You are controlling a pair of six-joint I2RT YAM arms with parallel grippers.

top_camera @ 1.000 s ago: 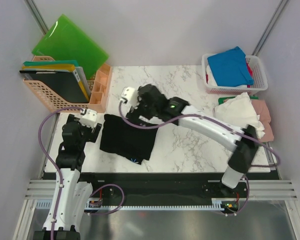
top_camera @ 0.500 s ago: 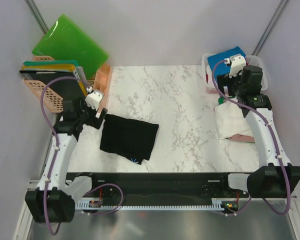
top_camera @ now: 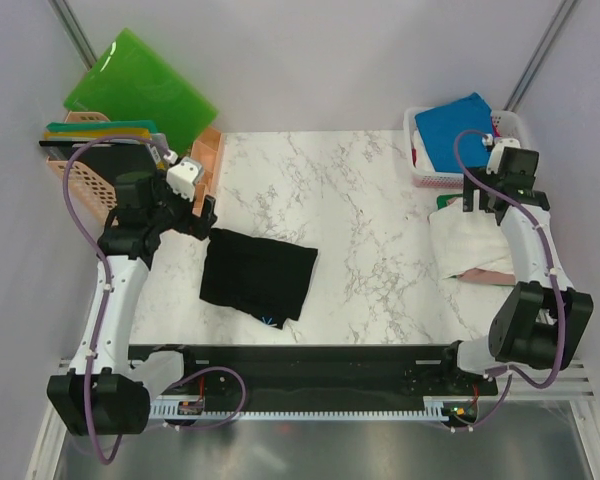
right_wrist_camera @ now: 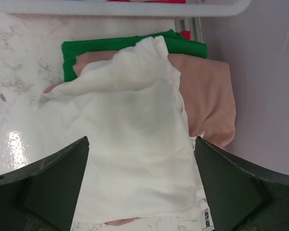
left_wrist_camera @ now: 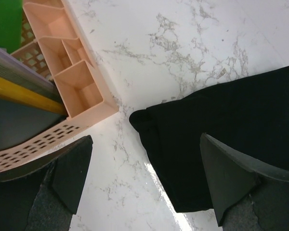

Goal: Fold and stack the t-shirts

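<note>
moved: right gripper (right_wrist_camera: 142, 185) left black t-shirt (top_camera: 258, 278), now over white t-shirt (right_wrist_camera: 130, 144) far to its right | left gripper (left_wrist_camera: 145, 179) over its far-left corner | both wide, empty (white shirt's tag (right_wrist_camera: 205, 219) unreadable)

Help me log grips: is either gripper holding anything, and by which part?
Nothing held: left gripper open above the black shirt, right gripper open above the white shirt.

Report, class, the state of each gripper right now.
Left gripper: open, holding nothing, over the black t-shirt corner.
Right gripper: open, holding nothing, over the white t-shirt.
</note>
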